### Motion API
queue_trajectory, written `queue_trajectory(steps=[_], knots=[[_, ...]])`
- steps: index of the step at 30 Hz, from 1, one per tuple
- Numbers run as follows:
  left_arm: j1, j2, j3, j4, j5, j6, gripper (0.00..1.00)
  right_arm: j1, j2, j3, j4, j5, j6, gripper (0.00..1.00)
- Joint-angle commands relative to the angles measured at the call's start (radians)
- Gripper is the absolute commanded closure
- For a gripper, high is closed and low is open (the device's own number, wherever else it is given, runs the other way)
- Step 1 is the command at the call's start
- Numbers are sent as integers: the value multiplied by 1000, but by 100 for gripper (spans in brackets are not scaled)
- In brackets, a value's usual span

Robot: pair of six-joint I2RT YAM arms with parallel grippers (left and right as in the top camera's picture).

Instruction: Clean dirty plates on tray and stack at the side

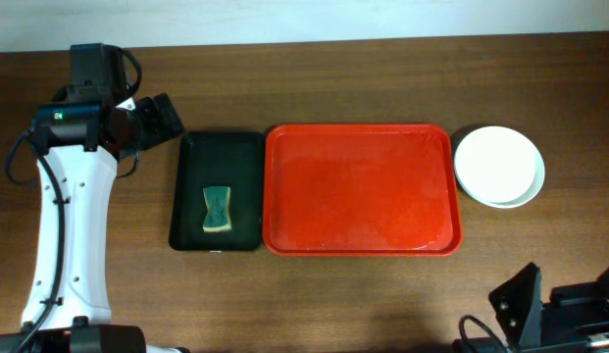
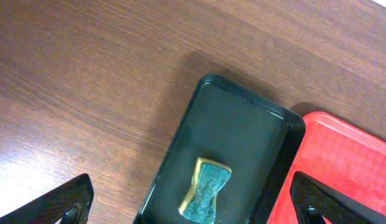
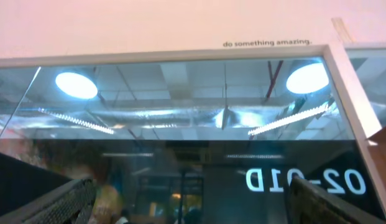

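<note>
The red tray (image 1: 284, 196) lies in the middle of the table with nothing on it; its corner shows in the left wrist view (image 2: 342, 162). The plates (image 1: 498, 165) sit in a stack on the table just right of the tray. A white plate is on top and a white rim shows beneath it. My left gripper (image 1: 159, 116) is open and empty, hovering beyond the far left corner of the black tray; in the left wrist view (image 2: 193, 190) its fingers are spread wide. My right gripper (image 1: 525, 294) is at the near right edge, open and empty, and its camera (image 3: 193, 202) faces the room.
A narrow black tray (image 1: 191, 211) lies left of the red tray, touching it, with a green and yellow sponge (image 1: 217, 209) in it; the sponge also shows in the left wrist view (image 2: 206, 190). Bare wooden table surrounds the trays.
</note>
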Motion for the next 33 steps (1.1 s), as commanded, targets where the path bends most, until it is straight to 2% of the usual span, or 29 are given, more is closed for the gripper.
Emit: queue_trajectory(steps=[1,5,11,16,28,33], knots=[[3,4,2,1,-5,-13,1,8,-1,-114,126,5,-7,2],[3,4,2,1,-5,-13,1,8,-1,-253,263,5,0,2],[3,4,2,1,-4,-13,1,8,-1,-381,283,-3,21,2],[3,4,2,1,-4,-13,1,8,-1,-380,102,-3,23,1],[3,4,2,1,-5,-13,1,8,-2,-380,-665,-51,21,2],[3,4,2,1,-5,-13,1,8,-2,-380,-687,-45,-31,2]])
